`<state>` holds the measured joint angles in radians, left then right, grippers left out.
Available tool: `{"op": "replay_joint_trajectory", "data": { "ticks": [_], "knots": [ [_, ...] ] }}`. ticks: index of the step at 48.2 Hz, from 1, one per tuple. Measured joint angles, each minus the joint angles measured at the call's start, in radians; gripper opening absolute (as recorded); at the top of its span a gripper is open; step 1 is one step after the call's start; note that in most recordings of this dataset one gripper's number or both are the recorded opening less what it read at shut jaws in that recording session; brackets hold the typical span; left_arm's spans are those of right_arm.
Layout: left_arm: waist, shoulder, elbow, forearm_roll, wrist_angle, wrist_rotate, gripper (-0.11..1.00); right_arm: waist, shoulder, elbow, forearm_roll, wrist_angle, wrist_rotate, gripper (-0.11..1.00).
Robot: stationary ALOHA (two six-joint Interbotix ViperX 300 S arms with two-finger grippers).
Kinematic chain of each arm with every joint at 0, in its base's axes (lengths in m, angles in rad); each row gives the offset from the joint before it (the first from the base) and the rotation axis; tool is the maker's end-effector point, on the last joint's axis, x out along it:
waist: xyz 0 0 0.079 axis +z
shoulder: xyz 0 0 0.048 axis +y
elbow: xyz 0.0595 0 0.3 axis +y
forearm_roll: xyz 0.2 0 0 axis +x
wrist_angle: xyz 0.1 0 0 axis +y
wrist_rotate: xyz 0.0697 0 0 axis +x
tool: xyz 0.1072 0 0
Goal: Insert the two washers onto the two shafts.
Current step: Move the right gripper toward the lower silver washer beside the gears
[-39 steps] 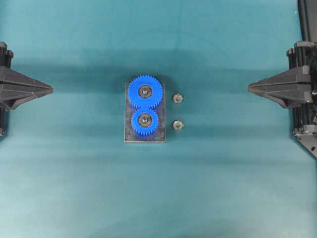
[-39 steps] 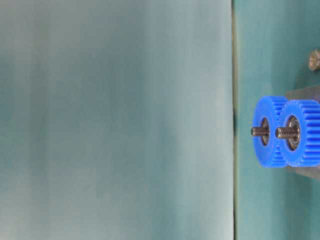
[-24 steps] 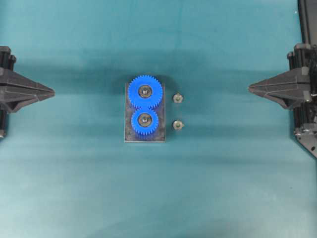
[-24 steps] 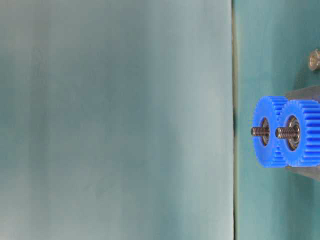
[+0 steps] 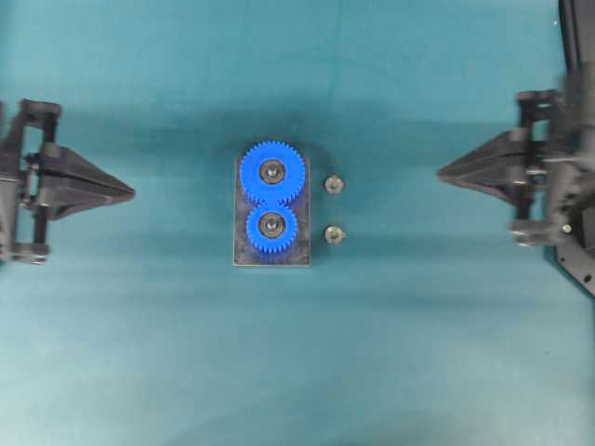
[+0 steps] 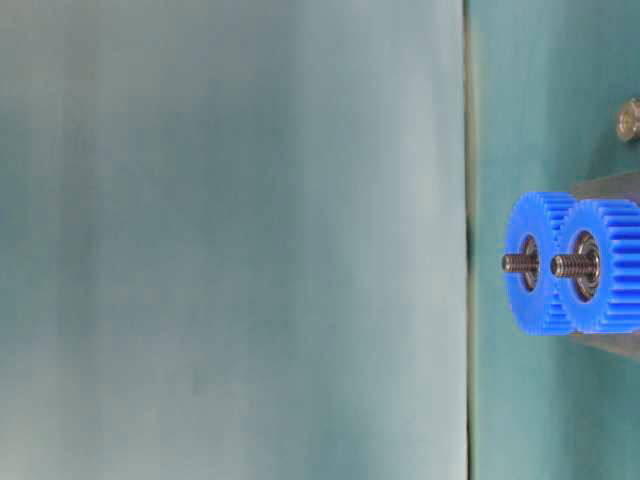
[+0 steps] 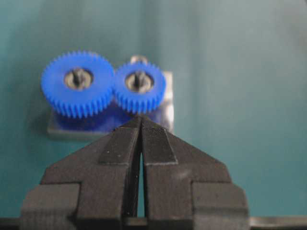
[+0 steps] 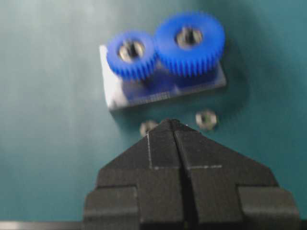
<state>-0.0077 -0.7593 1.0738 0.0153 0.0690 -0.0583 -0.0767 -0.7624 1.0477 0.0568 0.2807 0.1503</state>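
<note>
1. Step in hand, as I judge it: the approach. I hold nothing.
2. Left gripper [image 5: 133, 193] clenched, empty, frame left; right gripper [image 5: 439, 173] clenched, empty, frame right.
3. Two washers, upper [image 5: 334, 184] and lower [image 5: 334, 234], lie just right of the gear block [image 5: 271, 255], centre frame.
4. Next: I must spread the right jaws and descend on one washer, then carry it over a shaft [image 5: 271, 170].

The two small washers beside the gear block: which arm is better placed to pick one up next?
Probably the right. The washers lie on the side of the gear block facing the right gripper; the left gripper would have to reach across the gears.
</note>
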Motion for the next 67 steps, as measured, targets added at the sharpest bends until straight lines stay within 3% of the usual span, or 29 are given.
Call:
{"op": "replay_joint_trajectory", "data": {
  "ticks": [32, 36, 39, 50, 67],
  "knots": [
    [0.000, 0.104, -0.066, 0.000, 0.034, 0.002, 0.00, 0.012, 0.566, -0.281, -0.006, 0.166, -0.002, 0.01],
    [-0.002, 0.106, -0.066, 0.000, 0.034, 0.002, 0.00, 0.017, 0.615, -0.308, -0.009, 0.175, -0.014, 0.10],
    [0.000, 0.106, -0.066, 0.000, 0.034, 0.002, 0.00, 0.023, 0.647, -0.324, -0.009, 0.175, -0.023, 0.23],
    [-0.002, 0.106, -0.066, 0.000, 0.035, 0.003, 0.00, 0.043, 0.733, -0.364, -0.009, 0.175, -0.029, 0.88],
    [-0.003, 0.106, -0.066, 0.000, 0.035, 0.005, 0.00, -0.008, 0.775, -0.376, -0.054, 0.156, -0.029, 0.84]
  ]
}}
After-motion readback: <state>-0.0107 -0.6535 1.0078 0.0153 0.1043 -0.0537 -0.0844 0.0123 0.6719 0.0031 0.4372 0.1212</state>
